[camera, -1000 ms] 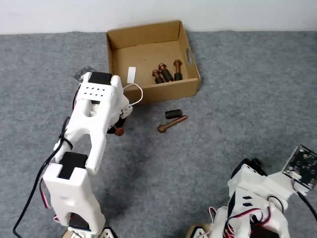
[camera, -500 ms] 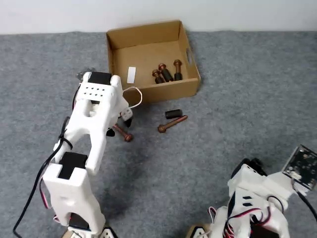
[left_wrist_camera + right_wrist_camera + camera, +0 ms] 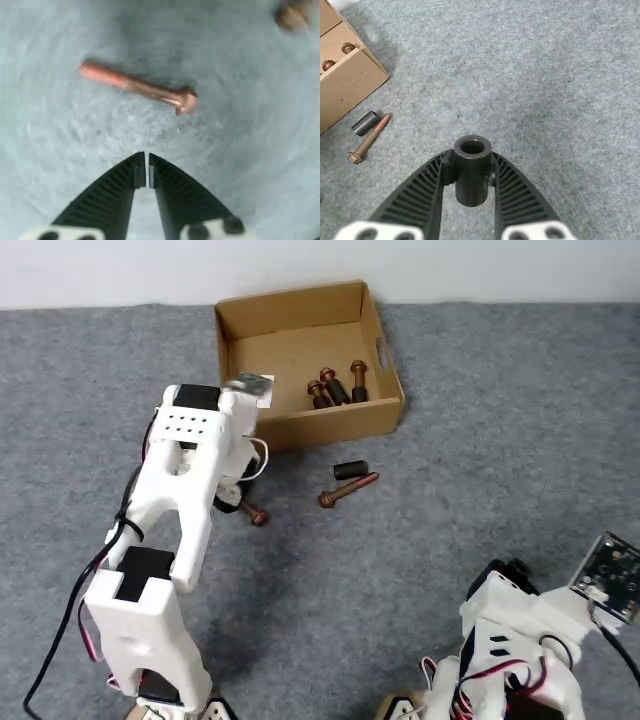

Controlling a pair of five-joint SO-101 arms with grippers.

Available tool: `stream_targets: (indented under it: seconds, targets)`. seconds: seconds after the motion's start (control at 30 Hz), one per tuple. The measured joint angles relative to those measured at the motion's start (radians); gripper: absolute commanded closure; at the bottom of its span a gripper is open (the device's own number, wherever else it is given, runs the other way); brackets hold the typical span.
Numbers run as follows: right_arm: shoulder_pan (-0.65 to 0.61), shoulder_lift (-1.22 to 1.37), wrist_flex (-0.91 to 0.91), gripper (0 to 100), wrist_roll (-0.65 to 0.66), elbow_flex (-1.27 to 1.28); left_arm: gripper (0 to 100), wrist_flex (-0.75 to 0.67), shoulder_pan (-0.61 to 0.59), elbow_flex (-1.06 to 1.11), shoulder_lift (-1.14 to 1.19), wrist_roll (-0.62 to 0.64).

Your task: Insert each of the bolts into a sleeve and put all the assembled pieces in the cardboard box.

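Note:
A copper bolt (image 3: 140, 87) lies loose on the grey carpet just beyond my left gripper (image 3: 146, 161), whose fingers are shut with nothing between them. In the high view the same bolt (image 3: 252, 513) pokes out from under the left arm (image 3: 190, 470), in front of the cardboard box (image 3: 310, 423). Three assembled pieces (image 3: 336, 386) lie in the box. My right gripper (image 3: 470, 162) is shut on a black sleeve (image 3: 471, 175), held upright with its bore facing the camera. A second bolt (image 3: 348, 489) and a loose black sleeve (image 3: 350, 469) lie side by side before the box.
Grey carpet covers the table. The right arm (image 3: 520, 640) sits at the near right edge, far from the box. From the right wrist, the box corner (image 3: 345, 75), loose sleeve (image 3: 364, 122) and bolt (image 3: 370, 140) lie off to one side.
The bolt beneath the left gripper now lies flat on the carpet, free of it. The left wrist has turned, its camera board swinging over toward the box. The right arm has not moved.

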Motion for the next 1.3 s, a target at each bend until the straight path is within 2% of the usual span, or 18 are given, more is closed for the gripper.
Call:
stream_targets:
  seconds: [0.2, 0.3, 0.4, 0.47, 0.73, 1.13, 1.3]
  targets:
    - [0.000, 0.000, 0.000, 99.1, 0.000, 0.000, 98, 0.000, 0.000, 0.000, 0.000, -0.621]
    - [0.000, 0.000, -0.002, 99.1, 0.000, 0.009, 93, -0.025, -0.005, 0.000, 0.000, -0.821]
    - [0.000, 0.002, -0.014, 99.1, 0.000, 0.015, 82, -0.069, -0.028, 0.000, 0.000, -0.948]
    - [0.000, 0.000, -0.017, 99.1, 0.000, 0.015, 78, -0.097, -0.044, 0.000, 0.000, -0.984]
    - [0.000, 0.000, -0.017, 99.1, 0.000, 0.015, 78, -0.192, -0.051, 0.000, 0.000, -1.008]
    - [0.000, 0.000, -0.017, 99.1, 0.000, 0.015, 78, -0.316, -0.018, 0.000, 0.129, -1.030]
    - [0.000, 0.000, -0.017, 99.1, 0.000, 0.015, 82, -0.321, 0.023, 0.000, 0.172, -1.030]
